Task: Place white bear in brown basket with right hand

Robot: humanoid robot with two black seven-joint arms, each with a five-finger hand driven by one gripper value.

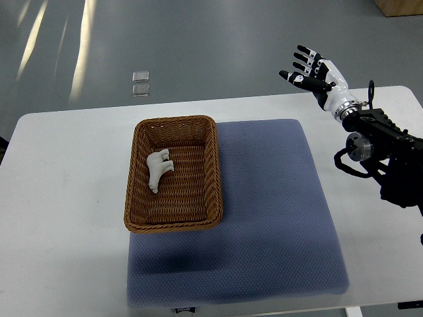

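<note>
A small white bear [158,169] lies on its side inside the brown wicker basket [173,224], toward the basket's left wall. The basket rests on the left part of a blue-grey mat [271,211]. My right hand [310,71] is raised at the upper right, well away from the basket, beyond the mat's far right corner. Its fingers [305,58] are spread and hold nothing. The black forearm runs down to the right edge of the picture.
The white table [66,198] carries the mat and basket. Its far edge runs just past the basket. Two small clear squares [140,83] lie on the grey floor behind the table. A brown box corner [400,6] shows at top right.
</note>
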